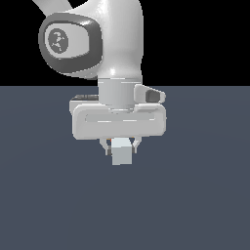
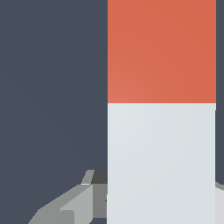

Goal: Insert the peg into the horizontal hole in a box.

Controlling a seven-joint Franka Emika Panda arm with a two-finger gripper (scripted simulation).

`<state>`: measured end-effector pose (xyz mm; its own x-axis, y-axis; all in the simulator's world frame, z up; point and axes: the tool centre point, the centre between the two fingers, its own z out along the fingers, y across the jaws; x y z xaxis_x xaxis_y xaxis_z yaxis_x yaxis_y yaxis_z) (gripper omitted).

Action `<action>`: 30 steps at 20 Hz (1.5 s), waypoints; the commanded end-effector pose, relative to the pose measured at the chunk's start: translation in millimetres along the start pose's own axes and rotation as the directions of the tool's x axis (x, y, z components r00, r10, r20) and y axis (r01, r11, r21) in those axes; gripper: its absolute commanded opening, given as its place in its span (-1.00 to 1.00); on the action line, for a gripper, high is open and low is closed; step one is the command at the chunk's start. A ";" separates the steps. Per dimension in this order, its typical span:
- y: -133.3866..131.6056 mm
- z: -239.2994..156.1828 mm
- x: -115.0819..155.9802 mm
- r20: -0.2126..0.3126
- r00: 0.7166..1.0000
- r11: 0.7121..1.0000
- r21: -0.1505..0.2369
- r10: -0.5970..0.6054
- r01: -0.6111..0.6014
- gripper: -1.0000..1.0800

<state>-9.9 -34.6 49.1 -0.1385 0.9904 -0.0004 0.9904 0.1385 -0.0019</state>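
In the exterior view my gripper [image 1: 122,146] hangs a little above the dark floor, shut on the peg [image 1: 122,153]. That view shows the peg end-on, as a pale grey-white square face with slivers of orange behind it. The right half of the wrist view is filled by the peg [image 2: 161,131], its red-orange section beyond the pale section, which runs back between my fingers [image 2: 76,203]. My gripper [image 2: 151,205] grips the pale part. The box and the hole are out of view in both frames.
A flat dark blue-grey floor [image 1: 205,195] spreads under the arm in the exterior view, with black background above it. The white arm and its hand [image 1: 119,119] block what lies behind them.
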 end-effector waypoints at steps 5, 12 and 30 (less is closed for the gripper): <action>24.5 -8.3 27.0 0.000 0.998 0.998 -0.002 -0.062 0.062 -1.00; 29.4 -9.6 33.1 0.000 0.997 0.997 -0.002 -0.076 0.076 -1.00; 26.0 -9.9 67.2 0.000 0.997 0.997 -0.002 -0.080 0.080 -1.00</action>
<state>7.8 25.1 57.3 -0.2154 0.9765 0.0002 0.9765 0.2154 -0.0037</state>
